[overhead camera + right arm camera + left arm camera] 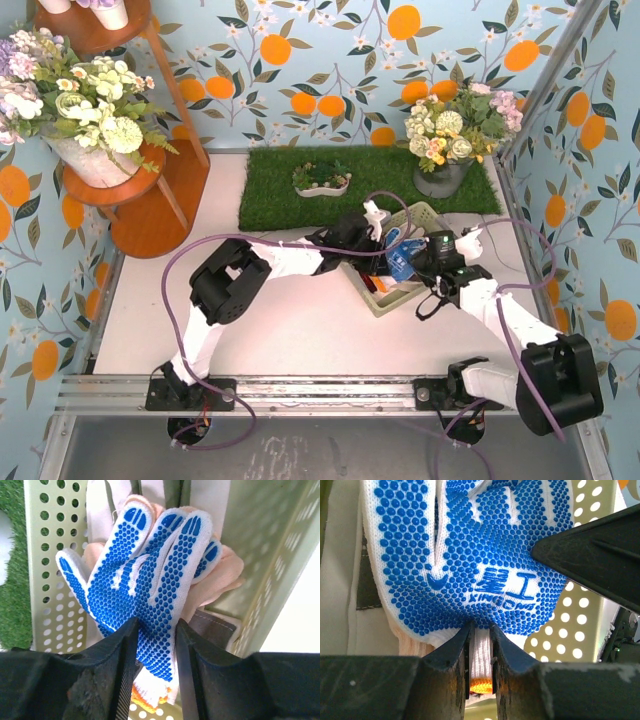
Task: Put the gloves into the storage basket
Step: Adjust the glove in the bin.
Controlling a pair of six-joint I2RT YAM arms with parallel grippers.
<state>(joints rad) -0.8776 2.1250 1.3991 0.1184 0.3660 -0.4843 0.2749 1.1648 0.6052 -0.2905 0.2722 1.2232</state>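
The blue-and-white glove (pixel 402 258) lies in the pale green storage basket (pixel 385 298), between both grippers. My left gripper (pixel 481 630) is shut on its white cuff just above the orange hem, and the dotted palm (pixel 470 545) fills that view. My right gripper (pixel 156 625) is open, its fingers standing on either side of the same glove (pixel 150 570) near the wrist. One of its black fingers (pixel 595 555) touches the palm. Below, inside the basket (pixel 50 530), lie a peach-tan glove (pixel 220 580) and the grey-and-cream glove (pixel 215 622).
A green grass mat (pixel 300 185) lies behind the basket, with a small white dish of plants (pixel 322 180) on it. A grey pot of flowers (pixel 450 150) stands at the back right. A wooden stand with flowers (pixel 150 200) is at the left.
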